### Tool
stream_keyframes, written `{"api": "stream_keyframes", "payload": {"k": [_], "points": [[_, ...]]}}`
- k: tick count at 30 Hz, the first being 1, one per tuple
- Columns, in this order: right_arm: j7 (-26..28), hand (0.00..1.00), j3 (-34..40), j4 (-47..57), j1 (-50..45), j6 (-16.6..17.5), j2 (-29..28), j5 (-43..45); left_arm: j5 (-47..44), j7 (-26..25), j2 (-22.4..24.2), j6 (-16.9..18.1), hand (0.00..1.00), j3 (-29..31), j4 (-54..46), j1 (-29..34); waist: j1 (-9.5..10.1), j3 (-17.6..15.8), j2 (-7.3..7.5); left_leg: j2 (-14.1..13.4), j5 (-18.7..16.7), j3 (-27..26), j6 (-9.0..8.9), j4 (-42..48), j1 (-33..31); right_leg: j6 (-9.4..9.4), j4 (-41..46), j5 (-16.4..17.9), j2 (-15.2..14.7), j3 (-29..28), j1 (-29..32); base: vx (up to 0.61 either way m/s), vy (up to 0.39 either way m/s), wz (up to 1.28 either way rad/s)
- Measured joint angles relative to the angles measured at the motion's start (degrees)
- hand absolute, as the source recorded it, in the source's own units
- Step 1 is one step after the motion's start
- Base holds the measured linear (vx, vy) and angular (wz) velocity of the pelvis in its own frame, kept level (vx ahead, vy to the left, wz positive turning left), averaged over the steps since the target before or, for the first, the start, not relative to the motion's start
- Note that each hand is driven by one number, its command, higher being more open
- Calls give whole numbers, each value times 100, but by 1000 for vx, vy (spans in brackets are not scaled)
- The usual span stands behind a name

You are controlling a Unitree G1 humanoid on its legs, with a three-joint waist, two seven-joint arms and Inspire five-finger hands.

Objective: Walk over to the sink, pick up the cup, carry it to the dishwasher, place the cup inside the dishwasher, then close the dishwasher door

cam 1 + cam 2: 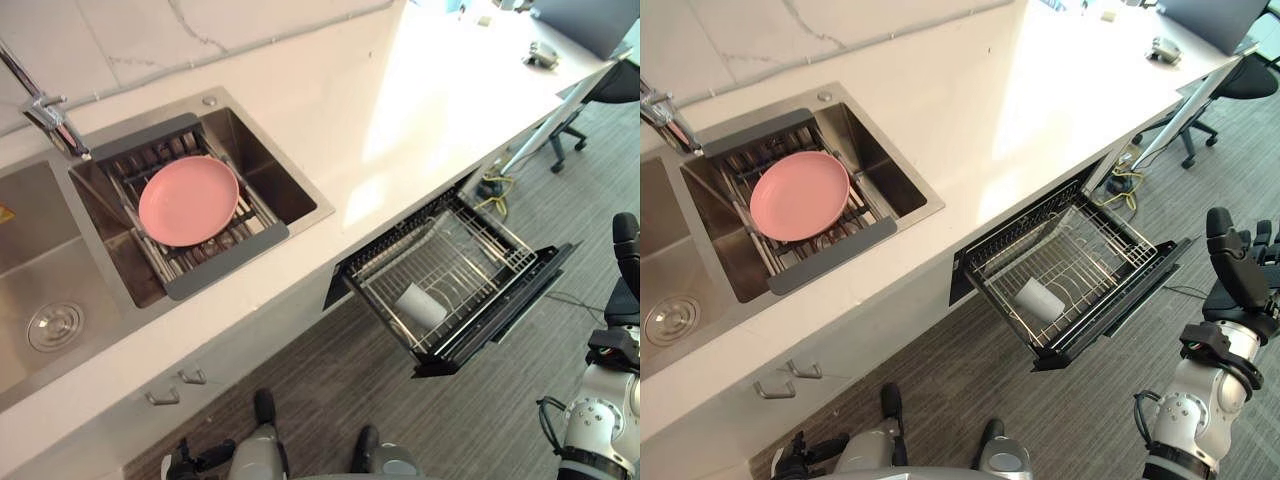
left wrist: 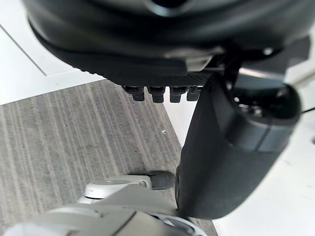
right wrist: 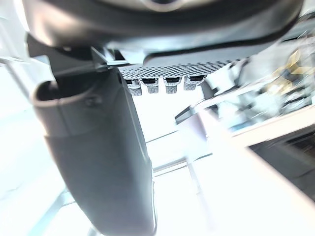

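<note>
An office chair [image 1: 572, 128] is seen past the far end of the white countertop [image 1: 400, 90]. In the sink [image 1: 275, 175], a pink plate [image 1: 188, 200] is carried on a grey drain rack [image 1: 226, 258] beside the faucet [image 1: 45, 112]. The white cup [image 1: 1040, 297] is found lying on its side in the wire rack [image 1: 1110, 248] of the dishwasher [image 1: 1125, 305], which is pulled out below the counter. The right hand [image 1: 1238, 270] is held upright beside it with straight fingers, nothing grasped. The left hand [image 2: 147, 49] is shown relaxed and empty above the floor.

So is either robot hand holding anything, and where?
Nothing held: the right robot hand and left robot hand are empty; the cup lies in the dishwasher rack.
</note>
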State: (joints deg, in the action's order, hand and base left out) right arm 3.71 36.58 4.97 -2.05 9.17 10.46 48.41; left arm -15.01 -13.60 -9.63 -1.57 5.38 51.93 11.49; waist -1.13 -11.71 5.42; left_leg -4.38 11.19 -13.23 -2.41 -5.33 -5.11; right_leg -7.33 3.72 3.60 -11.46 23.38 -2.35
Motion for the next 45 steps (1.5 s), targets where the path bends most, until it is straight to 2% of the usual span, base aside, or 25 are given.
{"api": "stream_keyframes", "payload": {"k": [4,5,8,10,11,13,17,20,21,22,23,25,26,27,29,31,38,45], "points": [[944,100,-606,610,-485,-543,-360,125,-183,72,105,-59,100,280,-15,89,-24,131,-4,-3,0,0,4,2,55,-45,-74,-63,28,21,-97,6,-3,-2],[1233,100,-978,707,-570,-699,-431,124,-182,71,131,-62,100,331,-14,107,-22,144,-10,-11,0,12,3,1,66,-43,-83,-66,36,29,-123,0,0,0],[1623,100,-1969,689,-537,-954,-451,94,-176,71,138,-79,100,303,-21,110,40,189,-19,-11,1,95,3,0,93,-42,-110,-67,44,90,-215,-1,-11,13],[1664,100,-2467,653,-474,-967,-451,80,-172,61,135,-128,100,275,-20,108,67,192,-25,36,1,201,2,0,120,-46,-166,-66,42,225,-346,-1,-6,31],[1661,100,-2691,634,-450,-973,-453,20,-170,45,143,-184,100,246,-24,104,145,194,-27,52,0,242,2,-1,140,-51,-199,-67,37,277,-411,-8,-4,31],[1645,100,-2915,567,-371,-977,-451,-119,-27,21,124,-232,100,186,-26,99,204,195,-29,62,1,284,2,-1,140,-52,-216,-67,36,339,-460,-13,-8,19],[1527,100,-3381,472,-271,-977,-440,-289,873,5,98,-470,100,72,-21,111,320,203,-43,64,39,352,9,2,145,-52,-208,-68,43,379,-516,-10,-9,8],[1373,100,-3465,475,-267,-976,-304,-334,1247,24,82,-690,100,41,-21,115,313,244,-118,96,92,529,20,2,84,-39,-201,-60,62,537,-572,-47,-10,31],[1294,100,-3475,477,-228,-974,-168,-352,1434,65,88,-778,100,-56,-10,117,327,268,-224,96,120,640,21,0,7,-7,-179,-31,91,630,-571,-76,-9,39],[1255,100,-3487,476,-211,-972,-130,-355,1508,105,93,-793,100,-61,-4,118,331,271,-266,92,114,661,11,-1,-19,-7,-166,-25,101,669,-571,-120,5,37],[1170,100,-3516,477,-167,-971,-91,-357,1636,158,116,-806,100,-40,16,145,341,274,-349,65,62,588,35,2,-63,-21,-161,-32,120,720,-576,-107,10,40],[1005,100,-3549,542,-149,-943,-30,-359,1849,262,129,-790,100,-22,43,185,246,279,-420,-120,-52,-294,180,151,-133,-66,-283,-102,123,1064,-722,-77,11,74],[898,100,-3529,570,-131,-902,83,-363,1950,329,81,-745,100,-22,46,183,177,292,-447,-298,-223,-1029,297,418,-230,-83,-359,-138,94,1352,-824,-4,26,94],[850,100,-3508,589,-126,-888,154,-365,1972,378,55,-729,100,-23,64,181,161,305,-471,-397,-290,-1406,364,547,-269,-92,-368,-143,73,1478,-867,6,56,115],[646,100,-3393,662,-58,-888,393,-405,2036,517,13,-737,100,-43,205,182,83,370,-639,-873,-349,-2816,459,1033,-291,-113,-364,-145,57,1964,-1068,22,75,110],[600,100,-3242,792,-53,-892,440,-482,2052,573,-15,-748,100,-96,273,209,20,373,-679,-947,-395,-3277,564,1161,-248,-153,-347,-121,-15,2256,-1216,27,104,91],[754,100,-2986,1131,-126,-924,268,-475,1884,733,108,-705,100,-500,468,378,10,355,-651,-517,-368,-3277,702,945,-183,-362,-126,-42,-410,2237,-1190,-3,129,13],[650,100,-2852,1246,-185,-923,230,-479,1759,738,85,-699,100,-578,465,390,8,300,-561,-66,-8,-3234,837,92,-59,-371,152,-9,-632,2234,-993,-48,104,6]]}}
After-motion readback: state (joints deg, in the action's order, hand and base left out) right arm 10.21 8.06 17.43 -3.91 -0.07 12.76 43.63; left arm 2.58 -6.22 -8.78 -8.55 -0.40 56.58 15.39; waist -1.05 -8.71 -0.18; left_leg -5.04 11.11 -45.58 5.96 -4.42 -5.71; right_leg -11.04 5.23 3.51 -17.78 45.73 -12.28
